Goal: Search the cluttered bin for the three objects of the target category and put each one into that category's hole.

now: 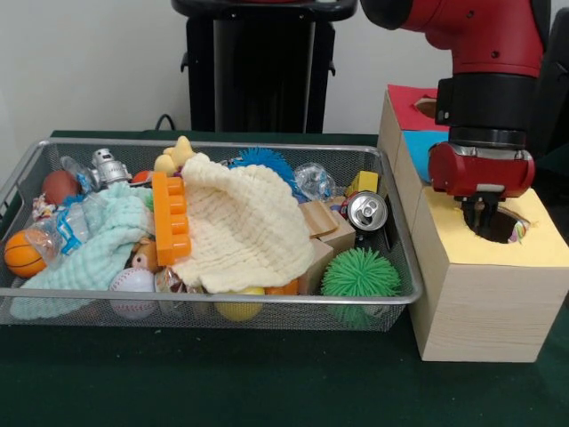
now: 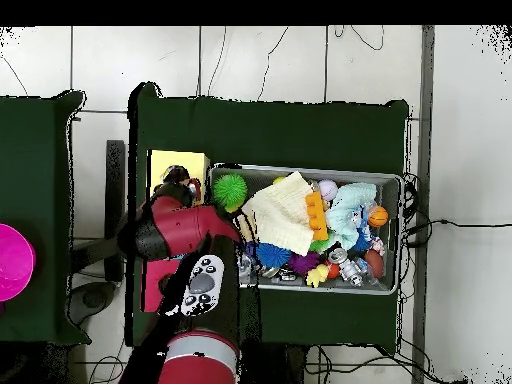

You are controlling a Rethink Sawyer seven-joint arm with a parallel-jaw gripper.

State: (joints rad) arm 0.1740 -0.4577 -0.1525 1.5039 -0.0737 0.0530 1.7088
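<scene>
My pincer (image 1: 484, 212) dips into the round yellow-topped hole (image 1: 508, 229) at the silver mesh basket's (image 1: 213, 298) three o'clock; its grip is hidden, so I cannot tell.

wire bin (image 1: 402, 213): 1 | wooden boxes (image 1: 480, 302): 3 | cloths (image 1: 244, 222): 2 | spiky balls (image 1: 360, 272): 2, perhaps more | can (image 1: 366, 212): 1

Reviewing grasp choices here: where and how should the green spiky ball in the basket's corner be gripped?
Grip the green spiky ball across its upper half, coming straight down. It sits in the corner of the wire basket nearest the boxes, its top exposed; mesh and a wooden block block the sides.
</scene>
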